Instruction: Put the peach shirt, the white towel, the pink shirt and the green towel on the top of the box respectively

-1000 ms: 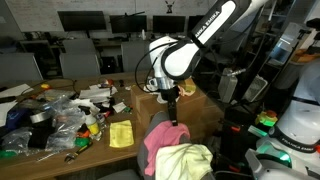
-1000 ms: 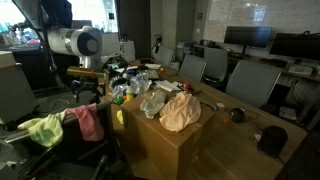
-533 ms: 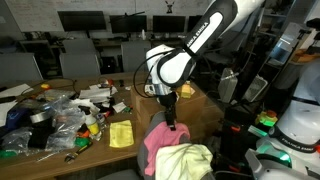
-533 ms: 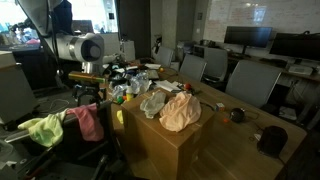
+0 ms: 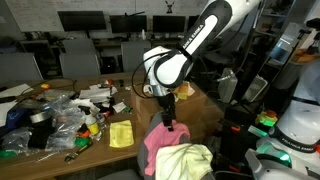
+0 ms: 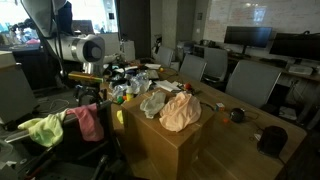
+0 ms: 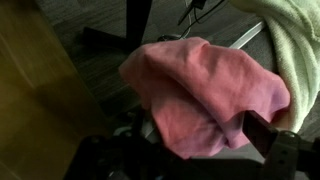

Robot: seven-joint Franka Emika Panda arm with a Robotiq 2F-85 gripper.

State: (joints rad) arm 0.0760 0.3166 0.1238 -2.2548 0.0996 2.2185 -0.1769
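The pink shirt [image 7: 200, 90] lies draped over a chair beside the green towel [image 7: 295, 40]; both also show in the exterior views, the pink shirt [image 5: 158, 140] [image 6: 88, 122] and the green towel [image 5: 190, 160] [image 6: 42, 128]. My gripper [image 7: 185, 150] [image 5: 170, 122] hangs open just over the pink shirt, one dark finger [image 7: 265, 135] at the cloth's edge. On top of the box [image 6: 160, 145] rest the peach shirt [image 6: 181, 111] and the white towel [image 6: 153, 101].
A bright yellow square cloth [image 5: 121, 133] lies on the wooden table among plastic bags and clutter [image 5: 55, 115]. Office chairs [image 6: 250, 80] stand around the table. The box's brown wall [image 7: 30, 95] stands close beside the gripper.
The arm has come down slightly toward the pink shirt. The jaws stay open and the cloths have not moved.
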